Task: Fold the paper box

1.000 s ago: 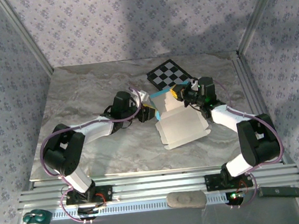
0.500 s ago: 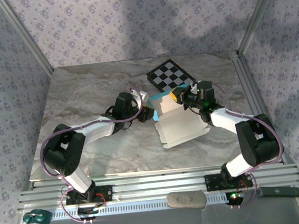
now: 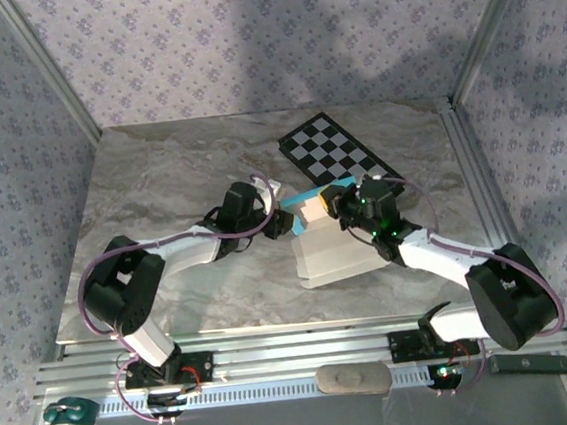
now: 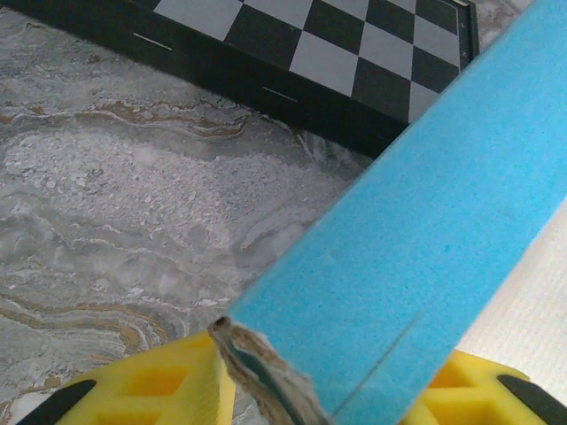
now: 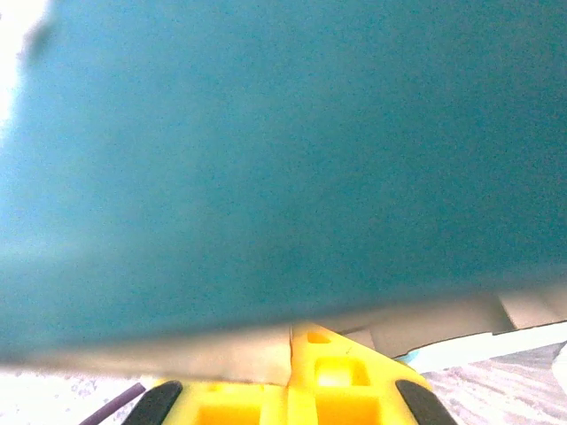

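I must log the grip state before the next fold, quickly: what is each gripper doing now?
Left gripper: closed on a blue flap of the paper box.
Right gripper: closed, holding the paper box.

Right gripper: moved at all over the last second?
Yes. In the top view the right gripper has shifted left and toward the table's near edge, farther from the checkerboard.

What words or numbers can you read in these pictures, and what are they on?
None: no words, numbers or signs can be read.
The paper box is plain white and blue with no print.
The checkerboard has only black and white squares.
The wallpaper has a small flower pattern, no letters.
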`<state>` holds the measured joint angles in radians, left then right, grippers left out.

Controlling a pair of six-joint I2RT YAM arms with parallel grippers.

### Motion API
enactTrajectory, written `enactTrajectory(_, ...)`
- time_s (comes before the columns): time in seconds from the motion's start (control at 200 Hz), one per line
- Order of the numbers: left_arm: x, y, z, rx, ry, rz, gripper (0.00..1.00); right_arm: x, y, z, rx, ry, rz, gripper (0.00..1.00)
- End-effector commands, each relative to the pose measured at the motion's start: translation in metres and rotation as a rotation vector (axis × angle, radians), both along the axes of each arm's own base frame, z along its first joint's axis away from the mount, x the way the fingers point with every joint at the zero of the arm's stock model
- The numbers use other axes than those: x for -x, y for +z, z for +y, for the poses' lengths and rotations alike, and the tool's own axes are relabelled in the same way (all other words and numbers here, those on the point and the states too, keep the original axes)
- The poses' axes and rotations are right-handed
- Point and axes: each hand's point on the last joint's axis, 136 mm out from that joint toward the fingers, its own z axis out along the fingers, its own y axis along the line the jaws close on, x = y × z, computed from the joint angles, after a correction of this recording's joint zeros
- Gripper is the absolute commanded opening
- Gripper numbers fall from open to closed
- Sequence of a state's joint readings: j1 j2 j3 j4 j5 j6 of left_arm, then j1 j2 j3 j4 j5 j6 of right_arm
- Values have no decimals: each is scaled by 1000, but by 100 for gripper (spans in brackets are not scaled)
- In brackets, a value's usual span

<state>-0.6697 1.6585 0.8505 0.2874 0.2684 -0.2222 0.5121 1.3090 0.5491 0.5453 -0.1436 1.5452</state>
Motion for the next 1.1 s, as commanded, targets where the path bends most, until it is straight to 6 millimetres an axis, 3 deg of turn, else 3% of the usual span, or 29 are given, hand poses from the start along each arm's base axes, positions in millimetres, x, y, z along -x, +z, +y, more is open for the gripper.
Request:
enactTrajectory(0.0, 0, 10, 2, 6, 27, -33, 39, 11, -29, -4, 22, -70, 85, 0)
enactTrajectory(0.115, 0, 11, 12, -17, 65, -51, 39, 21, -35, 2, 9, -96, 116, 0)
enactTrajectory(0.33, 7, 12, 31, -54, 111, -70, 40, 29, -24, 13, 12, -141, 114, 0)
enactTrajectory(0.51, 11, 1, 35, -63, 113, -54, 39, 30, -35, 13, 2, -169, 121, 0)
enactTrajectory(0.67, 13, -5, 33, -53, 107, -45, 39, 33, -45, 13, -10, -179, 119, 0)
enactTrajectory(0.855, 15, 1, 25, -12, 90, -50, 38, 39, -51, 7, -9, -210, 147, 0)
enactTrajectory(1.094, 24, 12, 11, 53, 44, -52, 39, 52, -38, -7, 6, -293, 182, 0)
